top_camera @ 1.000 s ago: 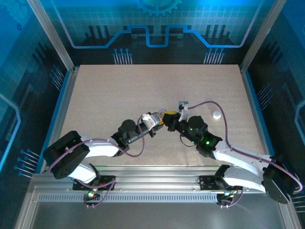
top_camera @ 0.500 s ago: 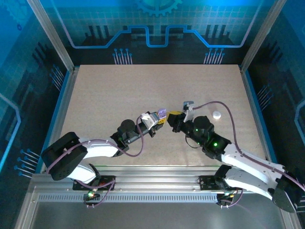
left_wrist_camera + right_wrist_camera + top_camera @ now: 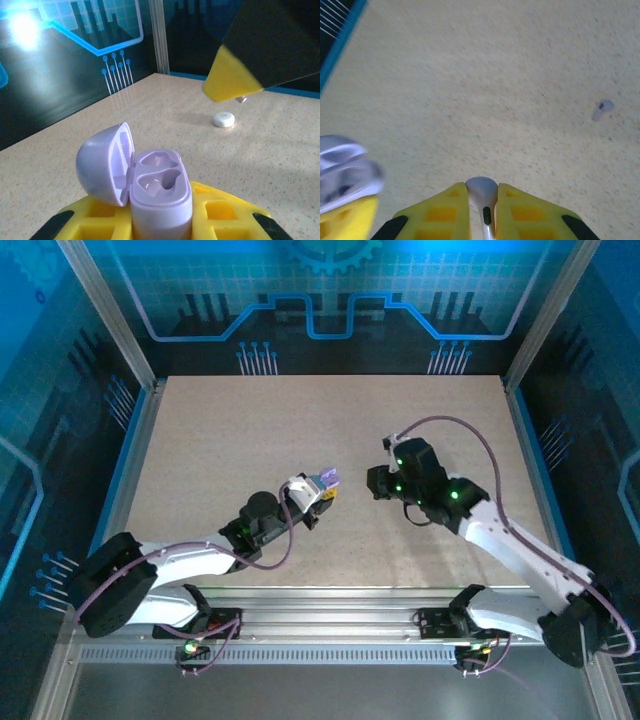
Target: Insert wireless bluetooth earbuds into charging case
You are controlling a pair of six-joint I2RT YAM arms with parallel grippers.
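Note:
My left gripper (image 3: 161,220) is shut on the charging case (image 3: 161,192), a pale lavender case held upright with its lid (image 3: 102,162) swung open to the left. Both wells are empty. In the top view the case (image 3: 326,480) sits at the tip of the left gripper (image 3: 318,492), near the table's middle. My right gripper (image 3: 481,189) is shut on one earbud (image 3: 481,197), whose rounded head pokes out between the yellow fingers. It hovers right of the case (image 3: 342,167), a short gap away. Another earbud (image 3: 601,108) lies on the table further off.
A small white round disc (image 3: 223,119) lies on the table beyond the case, under the right gripper's yellow fingertip (image 3: 227,80). The beige tabletop (image 3: 250,430) is fenced by blue-edged walls (image 3: 135,440).
The right gripper has pulled back from the case, to the right, still holding its earbud. The left gripper has shifted slightly with the open case.

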